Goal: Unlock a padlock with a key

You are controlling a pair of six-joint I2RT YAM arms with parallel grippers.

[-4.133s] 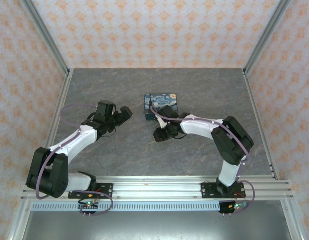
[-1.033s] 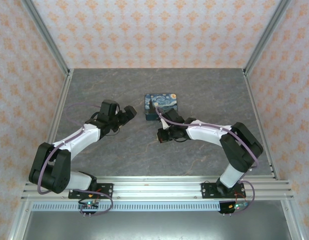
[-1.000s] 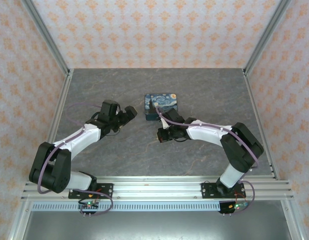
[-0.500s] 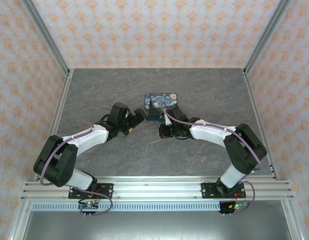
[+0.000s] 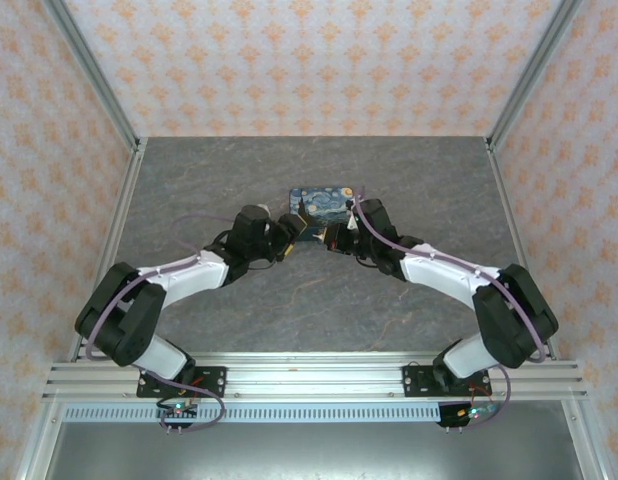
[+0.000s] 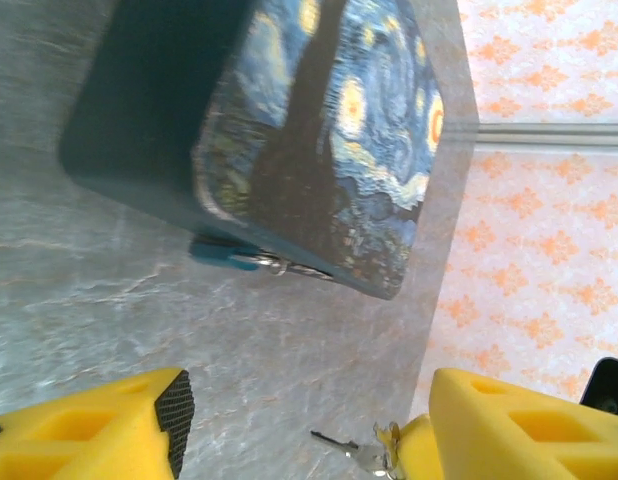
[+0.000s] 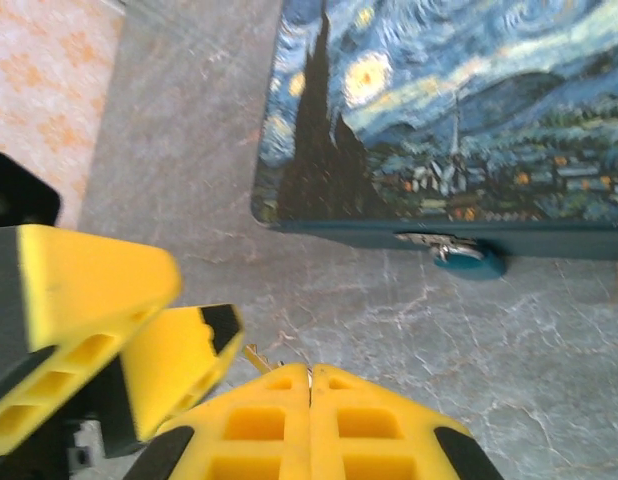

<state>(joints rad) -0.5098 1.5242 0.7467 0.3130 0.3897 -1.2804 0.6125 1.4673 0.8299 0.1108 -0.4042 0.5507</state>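
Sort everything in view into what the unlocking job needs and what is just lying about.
For the job:
- teal padlock, on the front edge of the starry-night tin
- key, at the fingertips of the shut right gripper
- open left gripper

Just there:
- the tin itself, which only carries the padlock
- the grey table

The top view looks down from high behind the arm bases (image 5: pixel 175 378), far off, taking in the whole bench (image 5: pixel 219 170) with the tin (image 5: pixel 324 203) at centre. Both wrist views sit close to the tin on its near side. The left looks low across its top toward the wall (image 6: pixel 529 220), the right more steeply down. Both share the tin's near edge and padlock (image 6: pixel 224 252).
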